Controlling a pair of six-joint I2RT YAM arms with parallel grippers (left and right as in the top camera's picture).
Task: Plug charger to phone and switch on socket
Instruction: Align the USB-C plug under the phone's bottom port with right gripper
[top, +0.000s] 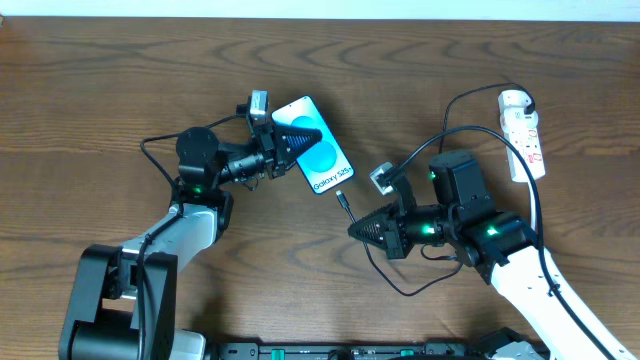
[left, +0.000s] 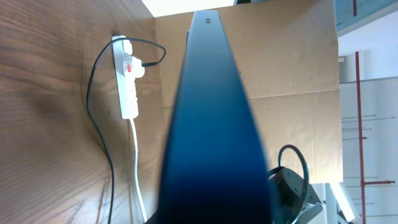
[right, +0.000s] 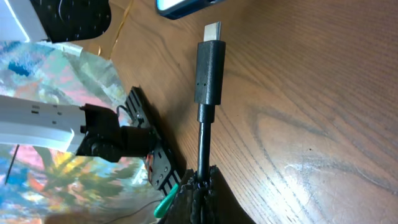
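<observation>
The phone (top: 320, 150) has a cyan-blue screen and is held up above the table's middle. My left gripper (top: 290, 135) is shut on its upper left end. In the left wrist view the phone (left: 214, 124) fills the middle as a dark blue edge. My right gripper (top: 358, 229) is shut on the black charger cable (top: 347, 208), just behind the connector. In the right wrist view the connector tip (right: 211, 31) points at the phone's lower end (right: 186, 6), a short gap away. The white socket strip (top: 524, 132) lies at the far right with the black plug (top: 524, 103) in it.
The cable loops from the socket round my right arm (top: 480, 230). The socket also shows in the left wrist view (left: 127, 78) with its white cord (left: 138, 174). A cardboard panel (left: 292, 62) stands behind.
</observation>
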